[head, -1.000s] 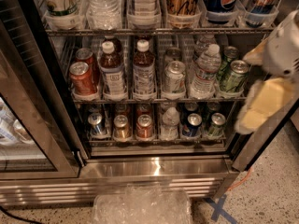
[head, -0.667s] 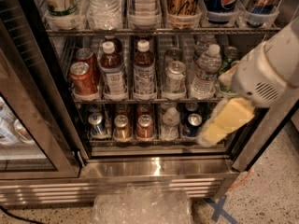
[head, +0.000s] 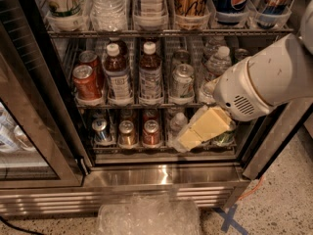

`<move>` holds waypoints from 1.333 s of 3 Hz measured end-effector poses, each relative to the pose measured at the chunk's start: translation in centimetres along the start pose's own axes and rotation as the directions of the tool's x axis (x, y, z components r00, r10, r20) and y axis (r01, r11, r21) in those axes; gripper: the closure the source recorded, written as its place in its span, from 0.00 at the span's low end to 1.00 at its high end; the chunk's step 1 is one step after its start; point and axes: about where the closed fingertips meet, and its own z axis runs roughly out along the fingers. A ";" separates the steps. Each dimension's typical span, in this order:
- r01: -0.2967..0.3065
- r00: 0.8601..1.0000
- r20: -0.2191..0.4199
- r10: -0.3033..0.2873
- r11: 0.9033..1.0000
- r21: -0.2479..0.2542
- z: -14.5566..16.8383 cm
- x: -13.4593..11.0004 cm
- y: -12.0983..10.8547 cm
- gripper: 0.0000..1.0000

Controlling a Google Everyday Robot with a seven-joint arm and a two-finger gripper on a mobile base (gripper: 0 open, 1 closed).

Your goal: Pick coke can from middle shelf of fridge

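The coke can (head: 86, 82) is red with a silver top and stands upright at the left front of the middle shelf (head: 161, 103), a chrome wire rack with clear lane dividers. A second red can (head: 91, 59) stands right behind it. The fridge (head: 161, 176) is open, with its glass door (head: 29, 131) swung out at the left. My gripper (head: 189, 137), yellowish, hangs from the white arm (head: 264, 80) in front of the right part of the bottom rack, well right of and below the coke can. It holds nothing that I can see.
On the middle shelf stand two white-cap bottles (head: 149, 72), a silver can (head: 182, 80) and water bottles (head: 218, 62). The bottom rack holds several small cans (head: 127, 133). The rack above holds tall clear tubs (head: 149, 4). Bubble wrap (head: 146, 217) and a blue tape cross (head: 230, 220) lie on the floor.
My arm and gripper have moved left and down in front of the fridge's right side. They now cover the green can and the right-hand cans on the bottom rack.
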 end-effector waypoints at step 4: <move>-0.041 0.881 0.471 0.041 0.999 -0.010 10.2 -15.9 2.2 0.00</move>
